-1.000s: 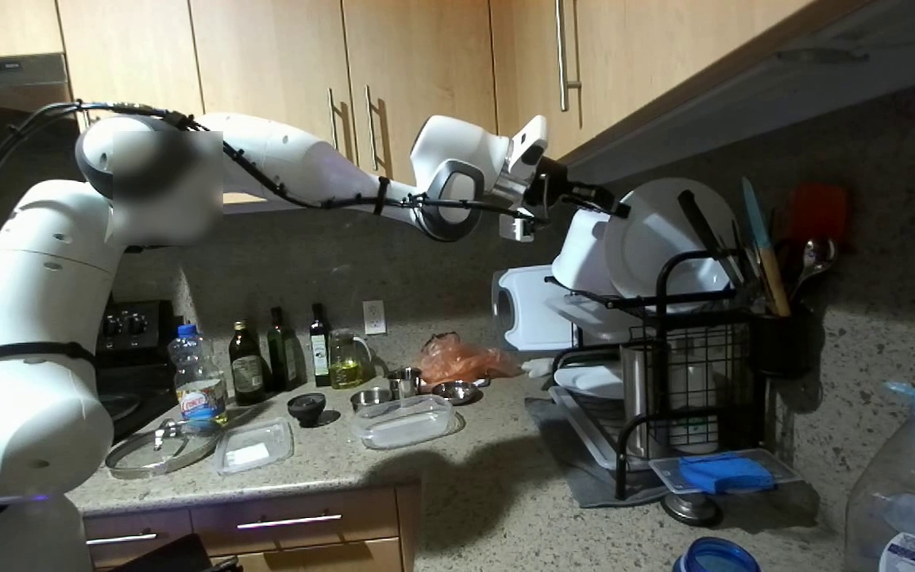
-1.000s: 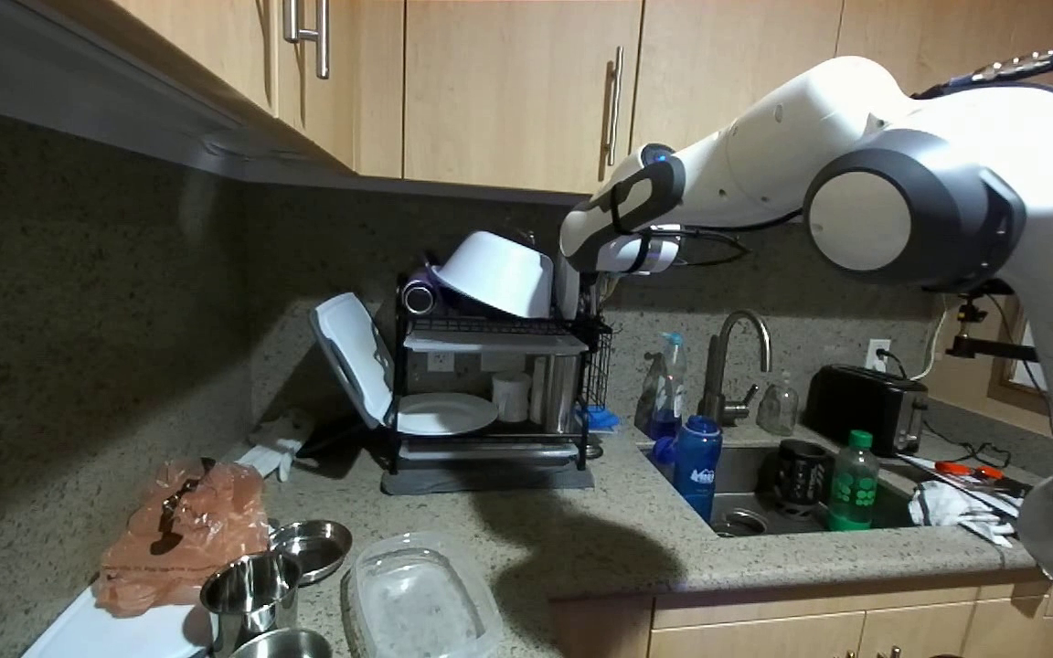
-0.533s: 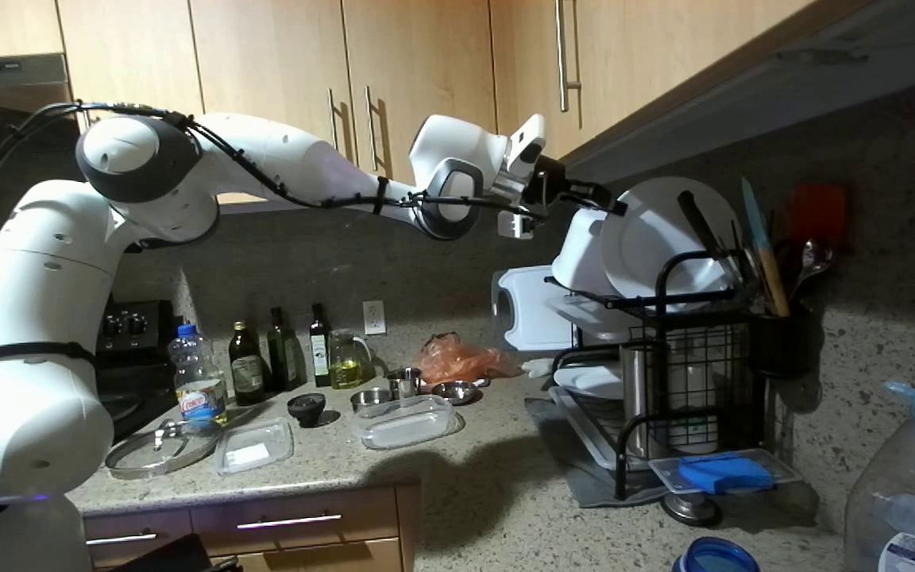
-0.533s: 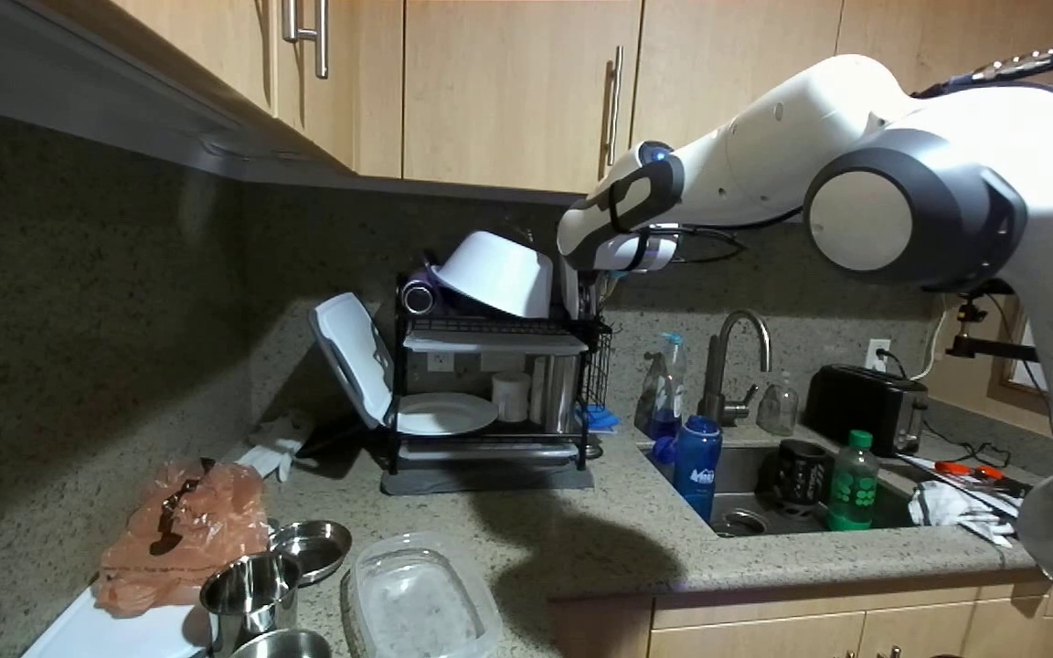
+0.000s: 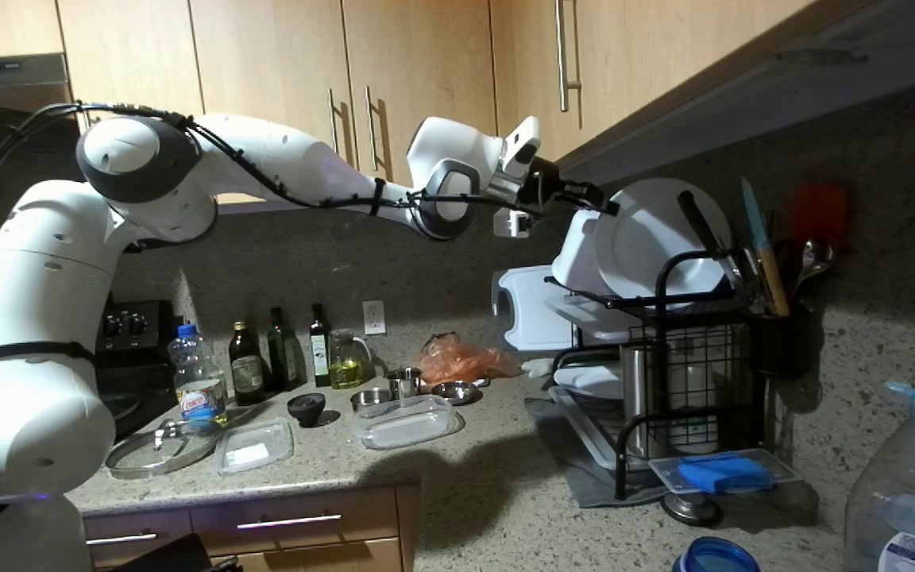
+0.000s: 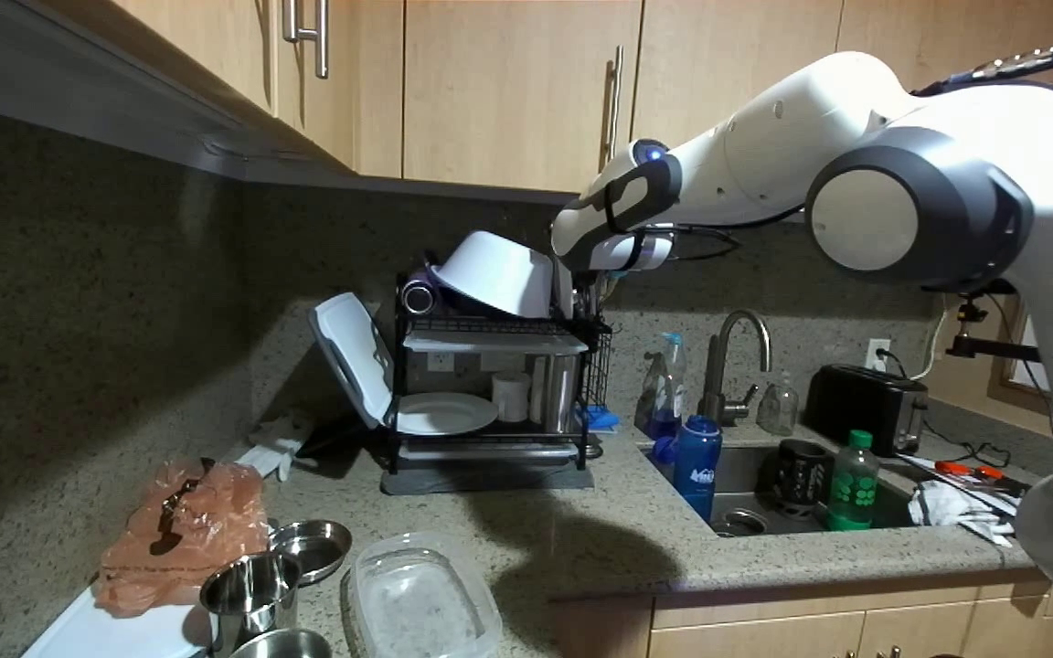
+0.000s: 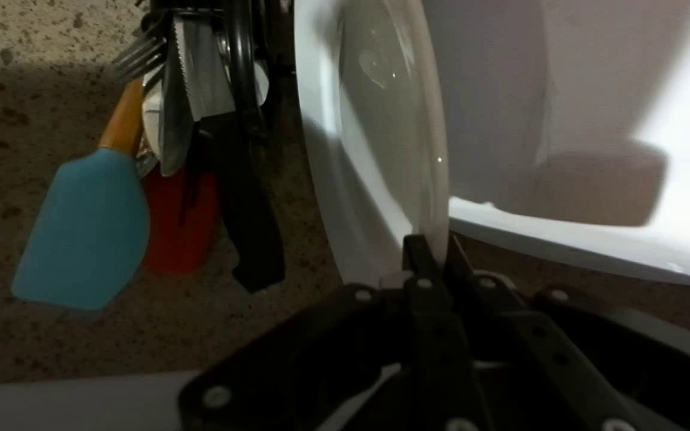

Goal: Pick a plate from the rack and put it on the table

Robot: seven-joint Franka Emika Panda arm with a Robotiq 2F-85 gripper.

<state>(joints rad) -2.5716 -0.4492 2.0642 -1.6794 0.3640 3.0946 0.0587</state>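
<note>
Standing nearly upright in the top tier of the black wire rack point(image 5: 700, 318), the round white plate point(image 5: 658, 238) is showing a glossy, flat face and shallow rim, bright in places and crossed by shadow, while in the wrist view the gripper point(image 7: 438, 251) is clenching its edge.

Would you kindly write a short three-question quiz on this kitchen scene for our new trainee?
1. True or false: in the wrist view, the gripper holds the plate by its rim.
2. Multiple choice: which of these stands in the sink? A) toaster B) green-capped bottle C) orange bag
3. Fill the gap: the white bowl sits tilted on the ___ tier of the rack.

Key: 1. True. 2. B. 3. Top.
</note>
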